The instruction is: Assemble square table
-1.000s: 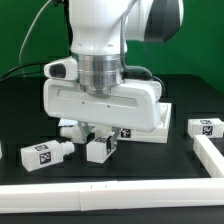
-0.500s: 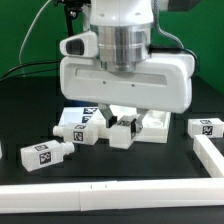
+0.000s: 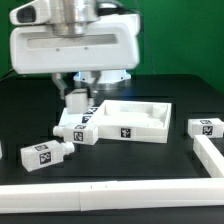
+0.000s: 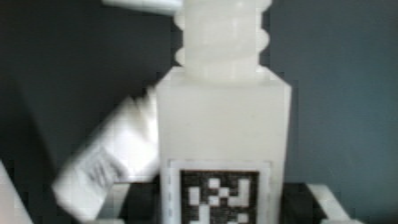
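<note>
Between the fingers of the gripper [image 3: 75, 90]: the held leg [image 3: 72, 103], clamped and hanging clear of the black table [image 3: 130, 168], just off the square plate [image 3: 135, 118] at its corner on the exterior view's left. In the wrist view its tag faces the camera, the stepped screw end shows, and it looks roughly straight in the grip.

Around the plate:
- second leg [image 3: 78, 130] lies against that same corner
- third leg [image 3: 45, 153] lies further out from it
- fourth leg [image 3: 205, 127] lies well off the plate's opposite side, near the border rail [image 3: 100, 195]

Risks as I see them:
- The second leg sits right under the working corner. A descent there could clip it, or shove it into the plate.
- The plate is loose on the table, so an off-centre touch slides it and the alignment is gone.
- I can't make out the sockets, so I can't tell whether the screw end faces the right way. A small tilt could jam the thread, and the leg could twist in the grip.
</note>
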`<state>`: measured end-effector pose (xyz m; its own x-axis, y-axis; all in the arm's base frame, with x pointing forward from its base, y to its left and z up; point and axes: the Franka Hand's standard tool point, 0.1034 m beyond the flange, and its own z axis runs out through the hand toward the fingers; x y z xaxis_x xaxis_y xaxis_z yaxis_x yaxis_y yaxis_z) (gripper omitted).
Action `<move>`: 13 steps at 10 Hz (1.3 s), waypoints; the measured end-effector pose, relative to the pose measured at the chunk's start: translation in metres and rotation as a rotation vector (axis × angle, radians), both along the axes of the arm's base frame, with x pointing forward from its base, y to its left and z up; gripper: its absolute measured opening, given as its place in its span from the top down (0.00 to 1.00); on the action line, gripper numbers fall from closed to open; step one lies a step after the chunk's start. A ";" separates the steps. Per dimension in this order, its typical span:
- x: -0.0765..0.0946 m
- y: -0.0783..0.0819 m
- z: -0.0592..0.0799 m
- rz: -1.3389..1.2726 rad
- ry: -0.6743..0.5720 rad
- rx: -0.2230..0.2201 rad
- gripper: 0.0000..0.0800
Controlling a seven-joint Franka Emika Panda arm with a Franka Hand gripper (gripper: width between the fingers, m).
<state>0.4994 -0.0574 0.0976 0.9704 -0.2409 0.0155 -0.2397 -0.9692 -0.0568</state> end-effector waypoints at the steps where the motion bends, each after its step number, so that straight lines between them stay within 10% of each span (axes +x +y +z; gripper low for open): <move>1: 0.008 0.002 0.002 0.007 -0.009 -0.001 0.65; 4: -0.007 -0.013 -0.004 0.127 -0.014 -0.006 0.65; 8: -0.070 -0.114 -0.024 0.195 -0.020 -0.022 0.65; 11: -0.066 -0.108 -0.026 0.192 -0.020 -0.028 0.65; 13: -0.075 -0.116 -0.055 0.223 -0.008 -0.077 0.65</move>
<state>0.4240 -0.1738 0.0426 0.9993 -0.0180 0.0335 -0.0186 -0.9997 0.0185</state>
